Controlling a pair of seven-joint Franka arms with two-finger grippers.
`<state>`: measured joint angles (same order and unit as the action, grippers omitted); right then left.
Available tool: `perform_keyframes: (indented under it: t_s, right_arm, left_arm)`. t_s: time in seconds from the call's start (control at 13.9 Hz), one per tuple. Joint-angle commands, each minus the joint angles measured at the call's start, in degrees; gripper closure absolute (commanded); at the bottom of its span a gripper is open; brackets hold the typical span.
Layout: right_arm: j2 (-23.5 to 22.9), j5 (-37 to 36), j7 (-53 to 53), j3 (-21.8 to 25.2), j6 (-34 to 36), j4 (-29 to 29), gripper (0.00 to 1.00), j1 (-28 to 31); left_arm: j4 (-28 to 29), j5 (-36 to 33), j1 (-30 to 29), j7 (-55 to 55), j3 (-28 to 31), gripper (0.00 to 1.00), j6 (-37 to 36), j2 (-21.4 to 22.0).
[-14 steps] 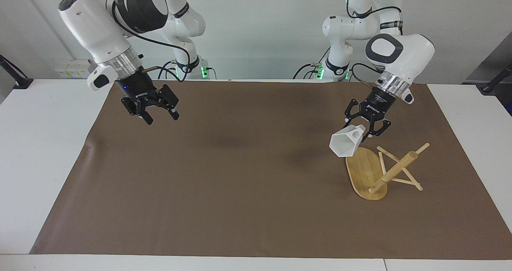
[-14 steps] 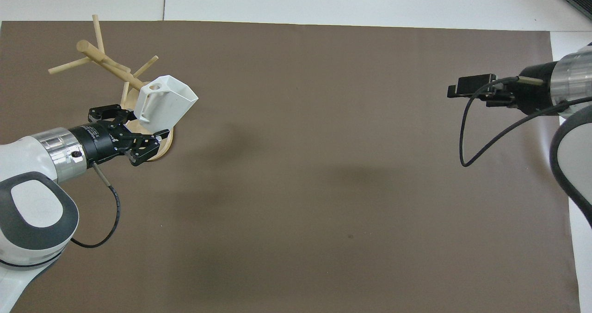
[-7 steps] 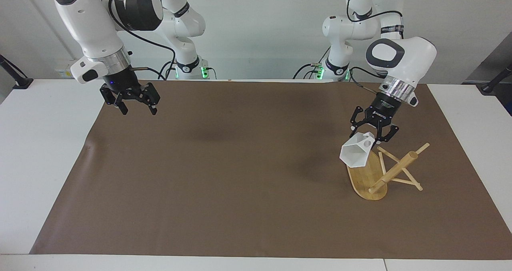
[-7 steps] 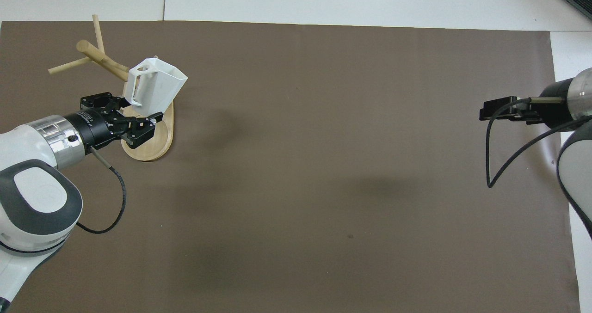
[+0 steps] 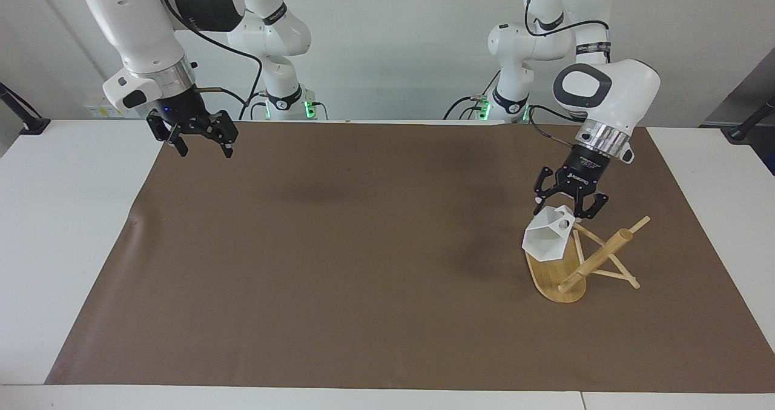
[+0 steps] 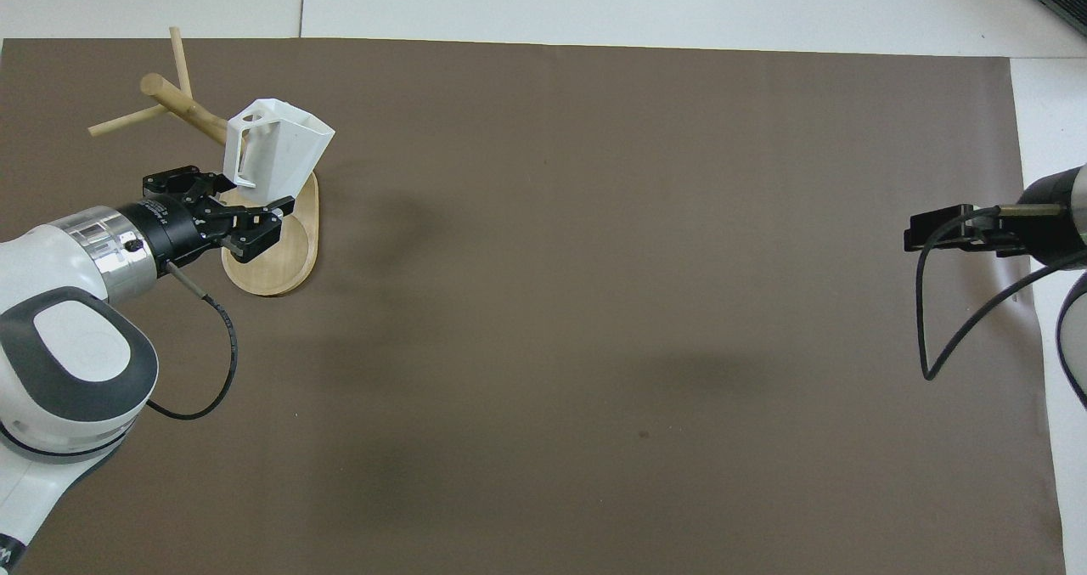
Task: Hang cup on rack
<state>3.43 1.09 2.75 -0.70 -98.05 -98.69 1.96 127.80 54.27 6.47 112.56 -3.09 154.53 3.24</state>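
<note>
Since a second ago the left gripper [image 5: 570, 206] has carried the cup [image 5: 548, 239] in over the rack [image 5: 578, 263], and the right gripper [image 5: 195, 136] has pulled back toward the right arm's end of the table, and is still moving back. The left gripper's jaws are clamped on the cup's body, near its bottom; the cup hangs tilted over the rack's oval base, at about nine o'clock from the leaning post in the facing view — touching a peg or not, one cannot tell. The right gripper's jaws stand apart, over the brown mat [image 5: 339, 264].
</note>
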Motion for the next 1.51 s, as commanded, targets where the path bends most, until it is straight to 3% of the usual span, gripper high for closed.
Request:
perform_keyframes:
  t_s: [0.0,0.5,0.72,1.44]
  right_arm:
    - [0.0,-1.96,-0.29,0.7,3.38,2.61,0.0,0.33]
    - [-2.46,-4.08,-0.29,2.45,7.53,9.04,0.0,0.33]
    - [-2.29,-3.2,-0.29,5.09,7.18,8.78,0.0,0.33]
    - [-0.44,-2.94,-0.2,4.83,-2.31,2.9,0.0,0.15]
  left_arm:
    - [-1.07,0.14,-0.14,1.35,-0.16,1.0,1.56,-1.13]
    - [-1.15,2.33,-1.37,1.44,-0.16,1.0,1.83,-1.22]
    - [-1.15,3.39,-1.37,1.52,-0.16,1.0,2.71,-1.57]
    - [-1.15,3.65,-1.29,4.16,-0.16,1.0,5.0,-2.28]
